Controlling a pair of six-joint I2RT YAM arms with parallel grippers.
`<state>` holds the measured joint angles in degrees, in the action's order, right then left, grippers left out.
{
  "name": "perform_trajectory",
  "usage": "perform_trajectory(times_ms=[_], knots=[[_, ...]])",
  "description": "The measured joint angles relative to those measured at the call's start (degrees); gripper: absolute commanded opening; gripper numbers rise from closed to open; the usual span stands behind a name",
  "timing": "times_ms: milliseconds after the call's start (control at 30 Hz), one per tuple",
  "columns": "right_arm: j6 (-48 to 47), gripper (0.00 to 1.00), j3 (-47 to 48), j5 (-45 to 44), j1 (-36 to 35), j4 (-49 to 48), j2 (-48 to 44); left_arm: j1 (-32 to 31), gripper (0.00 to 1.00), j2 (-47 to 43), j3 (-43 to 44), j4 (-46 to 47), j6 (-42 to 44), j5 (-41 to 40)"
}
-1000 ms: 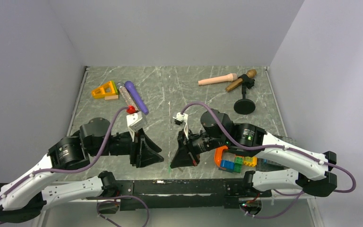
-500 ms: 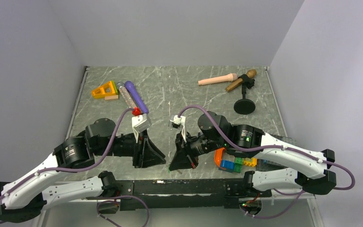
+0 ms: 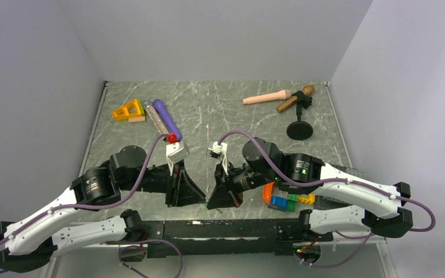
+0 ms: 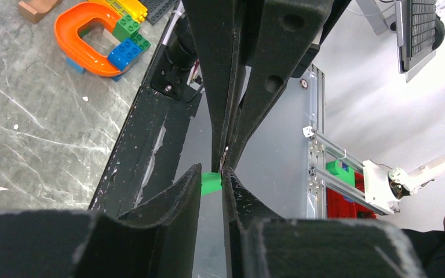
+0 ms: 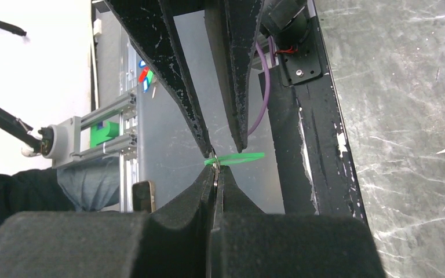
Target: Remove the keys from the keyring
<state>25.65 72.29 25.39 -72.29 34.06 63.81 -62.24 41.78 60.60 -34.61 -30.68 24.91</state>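
Note:
My two grippers meet tip to tip high above the table's near edge. The right gripper (image 5: 215, 169) is shut on the thin metal keyring (image 5: 215, 164). A bright green key (image 5: 243, 157) hangs from the keyring and lies flat, sticking out sideways. The left gripper (image 4: 211, 171) has its fingers a narrow gap apart, and the green key (image 4: 211, 183) shows in that gap just past the tips. The key runs on behind one finger, so it is not pinched between them. In the top view the left gripper (image 3: 201, 198) and right gripper (image 3: 210, 204) almost touch, and the key is hidden there.
Coloured bricks with an orange curved piece (image 3: 283, 196) lie just right of the right gripper. A black stand (image 3: 299, 128), a wooden microphone (image 3: 294, 98) and a pink handle (image 3: 266, 97) are at the back right. A purple stick (image 3: 167, 119) and an orange triangle (image 3: 128, 109) are at the back left.
The left arm has slid right until its fingertips reach the right gripper's tips, and its jaws have narrowed. The right gripper has shifted slightly left and stayed shut.

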Motion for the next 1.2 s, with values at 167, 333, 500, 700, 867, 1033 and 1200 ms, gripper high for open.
perform_trajectory(times_ms=[167, 333, 500, 700, 867, 1033, 1200], knots=[[-0.02, 0.00, 0.00, -0.85, -0.22, -0.02, 0.00, -0.07, 0.17, 0.09, -0.39, 1.01, -0.50, 0.76], [0.00, 0.00, 0.00, -1.36, -0.24, -0.04, 0.00, -0.11, 0.02, 0.07, -0.61, 1.44, -0.68, 0.87], [0.00, 0.05, -0.02, -2.01, -0.31, 0.13, -0.17, -0.11, 0.00, -0.15, -1.33, 2.47, -1.57, 1.16], [0.94, 0.71, -1.11, -3.74, -0.44, -1.90, -1.75, -0.11, 0.00, -1.60, -2.23, 3.61, -2.38, -0.07], [2.03, 0.78, -5.33, -7.13, -0.44, -6.45, -6.54, -0.11, 0.00, -2.29, -2.32, 3.67, -3.30, -2.34], [5.09, 0.72, -12.00, -13.27, -0.44, -11.89, -13.70, -0.11, 0.00, -2.58, -2.29, 4.00, -4.17, -4.90], [8.50, 0.65, -17.14, -17.29, -0.44, -18.43, -18.53, -0.11, 0.00, -3.23, -2.29, 5.64, -5.60, -8.22]])
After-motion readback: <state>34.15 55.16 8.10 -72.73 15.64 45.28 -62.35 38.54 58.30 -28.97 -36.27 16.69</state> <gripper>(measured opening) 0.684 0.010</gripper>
